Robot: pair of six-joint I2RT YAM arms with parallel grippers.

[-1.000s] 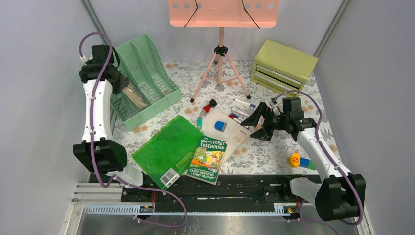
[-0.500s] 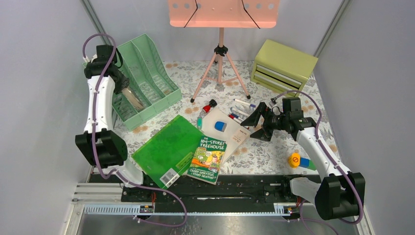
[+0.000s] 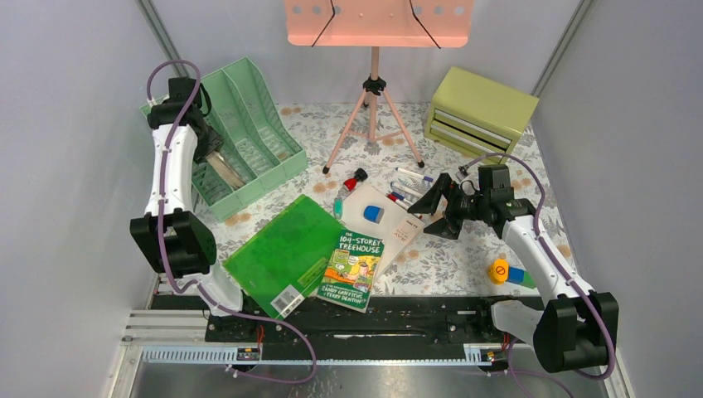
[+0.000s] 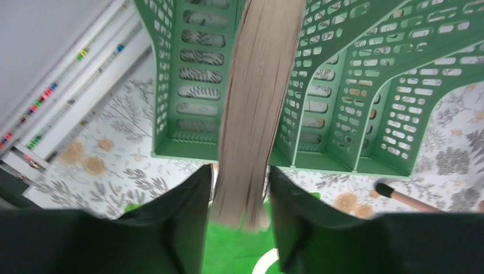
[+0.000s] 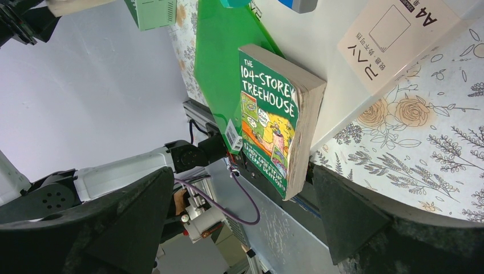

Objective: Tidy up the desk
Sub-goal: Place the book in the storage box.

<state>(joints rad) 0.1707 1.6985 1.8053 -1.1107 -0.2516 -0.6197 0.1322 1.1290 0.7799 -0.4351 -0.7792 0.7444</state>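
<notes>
- 1 step in hand, by my read: the left claw (image 4: 240, 191) is filing a book (image 4: 257, 108) into the green file rack (image 4: 182, 85).
- Left claw state: jaws opening to release the book, 1 finger on each cover, page edges facing the wrist camera.
- In the wrist view the book stands in 1 slot of the rack, between 2 divider walls.
- To do it well: keep the book clear of the divider, keep its spine parallel to the slot walls, and lower it until it bears on the rack floor before letting go fully. Dropping it early would likely wedge it on the wall or tip it out.
- Keep the arm's cable off the rack rim; the rack looks light and could slide.
- Right claw (image 3: 435, 203): jaws wide apart, holding nothing, touching nothing, hanging well to the right of the rack.
- The desk (image 3: 464, 257) lies under the rack and runs out to its right.
- Left to sort, all right of the rack: a green folder (image 3: 282, 253), a paperback (image 3: 352, 269), loose pens (image 3: 410, 186).
</notes>
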